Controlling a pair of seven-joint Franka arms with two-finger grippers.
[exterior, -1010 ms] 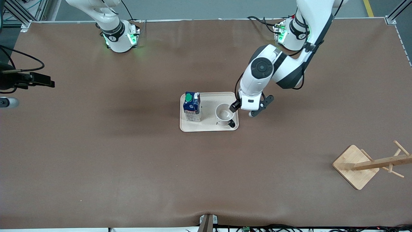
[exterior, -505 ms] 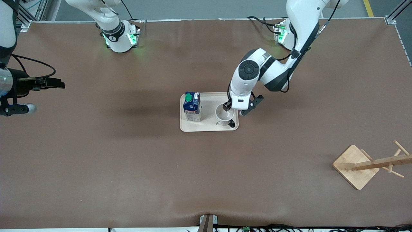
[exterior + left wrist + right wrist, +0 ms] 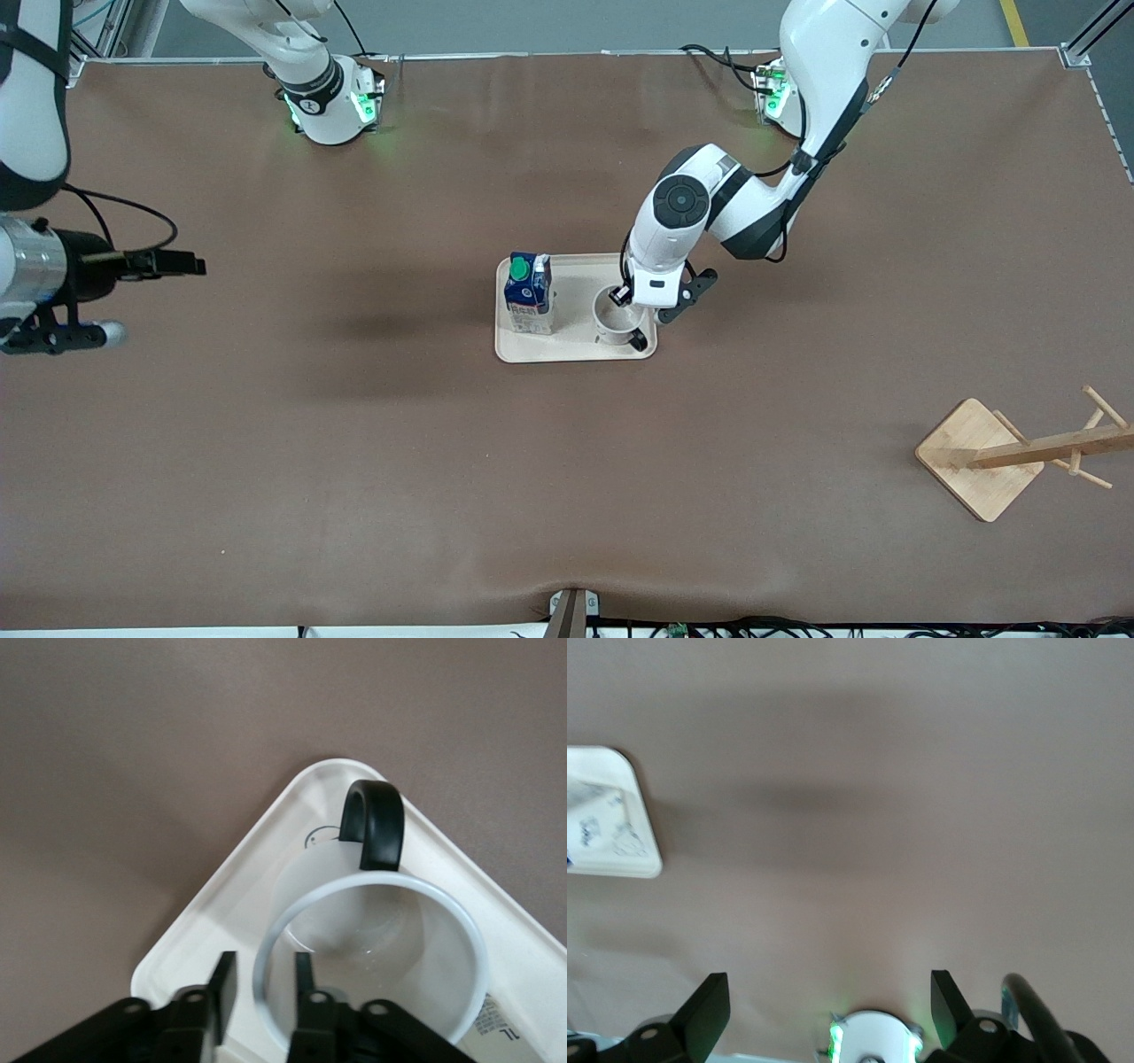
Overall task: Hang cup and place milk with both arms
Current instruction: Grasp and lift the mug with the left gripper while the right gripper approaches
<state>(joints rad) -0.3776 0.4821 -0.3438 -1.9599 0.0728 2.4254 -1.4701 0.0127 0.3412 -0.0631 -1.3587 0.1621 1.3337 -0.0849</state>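
1. Brown matting covers your whole table [image 3: 354,461]; take the shallow cream plastic tray [image 3: 576,353] at its middle as your landmark.

2. Toward the right arm's end of the table, well apart from the tray, your right gripper [image 3: 190,264] hangs over bare mat with its black fingers [image 3: 709,1010] spread wide and nothing between them. That arm is moving.

3. On the tray, at the end toward the right arm, stands the small dark blue milk carton with a round green cap [image 3: 528,294], upright.

4. Beside it on the same tray sits the small white mug with a black handle [image 3: 617,321], mouth up, handle pointing toward the tray's corner nearest the front camera.

5. Your left gripper [image 3: 259,988] straddles the mug's rim, one finger [image 3: 221,983] outside the wall and one inside, parted and not yet pinching.

6. Risks: closing off-centre on that thin round wall could tip or spin the mug, or drag the tray and topple the carton.

7. A rim pinch may slip on the carry to the wooden peg stand [image 3: 992,456], well apart from the tray toward the left arm's end.
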